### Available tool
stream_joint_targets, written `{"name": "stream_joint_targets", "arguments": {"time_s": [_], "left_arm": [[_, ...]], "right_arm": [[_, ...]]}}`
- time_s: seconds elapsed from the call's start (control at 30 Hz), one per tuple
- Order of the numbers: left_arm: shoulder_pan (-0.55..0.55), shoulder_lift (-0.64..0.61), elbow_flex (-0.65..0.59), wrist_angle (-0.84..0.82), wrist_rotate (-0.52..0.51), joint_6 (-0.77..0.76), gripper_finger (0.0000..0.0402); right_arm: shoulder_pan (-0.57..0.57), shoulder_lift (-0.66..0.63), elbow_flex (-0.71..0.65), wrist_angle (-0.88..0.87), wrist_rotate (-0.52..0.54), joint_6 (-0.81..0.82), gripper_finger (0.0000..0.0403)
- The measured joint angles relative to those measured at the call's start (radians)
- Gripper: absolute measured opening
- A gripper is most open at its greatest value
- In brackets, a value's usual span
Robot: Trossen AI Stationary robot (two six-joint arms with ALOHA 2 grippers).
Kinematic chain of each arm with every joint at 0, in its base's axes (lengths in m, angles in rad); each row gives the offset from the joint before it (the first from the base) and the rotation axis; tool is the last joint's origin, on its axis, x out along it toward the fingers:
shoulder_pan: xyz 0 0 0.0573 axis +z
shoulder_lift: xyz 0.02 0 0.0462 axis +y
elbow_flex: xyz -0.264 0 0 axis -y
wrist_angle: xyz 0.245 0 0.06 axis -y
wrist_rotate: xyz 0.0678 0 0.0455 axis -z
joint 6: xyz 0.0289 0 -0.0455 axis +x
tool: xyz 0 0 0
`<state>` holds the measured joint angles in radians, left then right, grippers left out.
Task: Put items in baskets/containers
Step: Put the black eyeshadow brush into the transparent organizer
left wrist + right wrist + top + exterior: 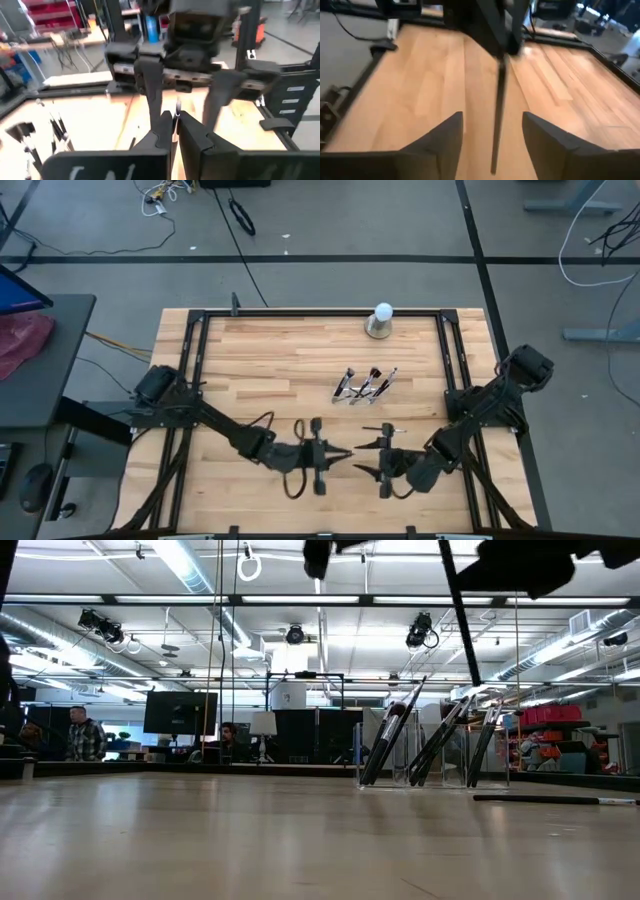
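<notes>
We see a pale butcher-block table (270, 380) inside a black metal frame, with grey floor and loose cables around it. At the far edge stands a white ball on a grey round base (381, 320). From table height the room behind is a wide workshop with ceiling lights, monitors and red shelving; a person (84, 736) stands far off at the left.

Right of centre sits the clear plastic holder (432, 776), nearly invisible against the wood, with several dark-handled makeup brushes (365, 385) leaning in it. Another brush (555, 799) lies flat on the table just beside the holder.

Both arms meet above the near half of the table. The left gripper (334, 458) points toward the right one, and in its wrist view its fingers (159, 131) are pressed nearly together around a thin dark brush handle (176, 116), which stands up between them. The right gripper (366, 456) faces it, close by. Its fingers (443, 137) are spread wide apart, and the same slim handle (498, 107) runs through the gap between them, touching neither. We cannot make out the bristle end of this brush.
</notes>
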<state>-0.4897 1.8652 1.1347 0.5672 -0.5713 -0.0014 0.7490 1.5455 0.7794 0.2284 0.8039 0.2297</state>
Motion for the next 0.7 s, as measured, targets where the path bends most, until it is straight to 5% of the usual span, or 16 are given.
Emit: {"name": "stream_joint_targets", "arguments": {"time_s": [0.27,0.6,0.7], "left_arm": [[0.039,-0.002,0.0,-0.065,0.068,-0.067,0.0018],[0.039,-0.002,0.0,-0.071,0.077,-0.066,0.0025],[0.039,-0.001,0.0,-0.058,0.071,-0.034,0.0034]], "right_arm": [[-0.067,0.013,0.052,-0.047,-0.096,0.024,0.0186],[-0.086,0.013,0.052,-0.019,-0.107,0.032,0.003],[-0.086,0.02,0.021,0.057,-0.089,0.044,0.0014]]}}
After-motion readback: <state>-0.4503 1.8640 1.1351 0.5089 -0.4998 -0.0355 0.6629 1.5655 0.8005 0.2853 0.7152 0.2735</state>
